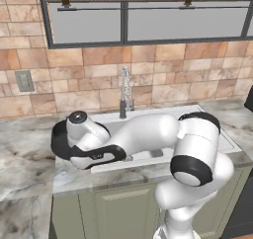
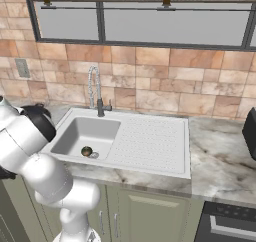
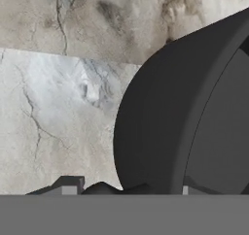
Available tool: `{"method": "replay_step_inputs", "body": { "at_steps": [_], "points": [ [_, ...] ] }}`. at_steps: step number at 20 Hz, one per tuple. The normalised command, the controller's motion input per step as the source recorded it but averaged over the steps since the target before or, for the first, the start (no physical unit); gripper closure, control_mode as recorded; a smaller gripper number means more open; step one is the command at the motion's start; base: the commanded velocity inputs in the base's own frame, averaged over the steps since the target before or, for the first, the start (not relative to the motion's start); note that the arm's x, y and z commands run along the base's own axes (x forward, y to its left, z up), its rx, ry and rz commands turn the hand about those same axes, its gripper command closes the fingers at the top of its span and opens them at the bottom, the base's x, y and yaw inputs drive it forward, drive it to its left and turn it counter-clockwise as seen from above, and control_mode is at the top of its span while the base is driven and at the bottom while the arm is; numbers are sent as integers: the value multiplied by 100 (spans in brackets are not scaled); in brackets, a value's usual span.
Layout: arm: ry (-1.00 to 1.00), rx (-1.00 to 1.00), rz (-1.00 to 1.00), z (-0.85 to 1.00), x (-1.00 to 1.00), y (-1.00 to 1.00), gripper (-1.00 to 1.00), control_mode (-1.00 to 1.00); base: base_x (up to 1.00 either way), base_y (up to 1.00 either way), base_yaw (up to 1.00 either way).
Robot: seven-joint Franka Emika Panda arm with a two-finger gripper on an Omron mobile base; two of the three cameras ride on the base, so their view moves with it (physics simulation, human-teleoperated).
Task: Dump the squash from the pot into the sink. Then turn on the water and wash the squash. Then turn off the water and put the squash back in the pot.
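Dark and close under the hand camera, the pot (image 3: 151, 122) rises between the two fingertips of the gripper (image 3: 129, 188). One tip stands outside its curved wall, over the marbled bench (image 3: 48, 108), and the other sits inside the rim, so the gripper straddles the wall at one edge of the pot. We cannot tell whether it is clenched on that wall or merely set around it with a little slack. What shows of the pot's inside, on the right of the hand view, looks bare and dark. From the left base view we see the single arm reaching low and to its left, with the hand over the pot (image 1: 58, 141), which is tilted over the bench just beside the left end of the sink (image 2: 150, 171). In the basin a small dark round thing with a yellowish edge lies near a paler metal ring; we take it for the squash (image 2: 86, 150) resting just beside the drain (image 2: 95, 155), though it is small enough to leave some doubt. We judge the coming move turns on that: the squash lies to the right of the gripper and lower, well apart, under the faucet (image 2: 94, 86). No brand, label or writing is readable; a faint mark on the hand is too small to read.
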Motion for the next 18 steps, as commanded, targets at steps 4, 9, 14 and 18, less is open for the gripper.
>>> {"method": "replay_step_inputs", "body": {
  "at_steps": [4, 9, 14, 18],
  "points": [
    [-1, 0, 2, -17, 0, 9, 100, -100, 0, 0, 0],
    [-2, 0, 0, -3, 6, 7, 100, -100, 0, 0, 0],
    [-4, 0, 0, -5, 6, 15, 100, -100, 0, 0, 0],
    [-2, 0, 0, -9, 7, 17, 100, -100, 0, 0, 0]
  ]
}}
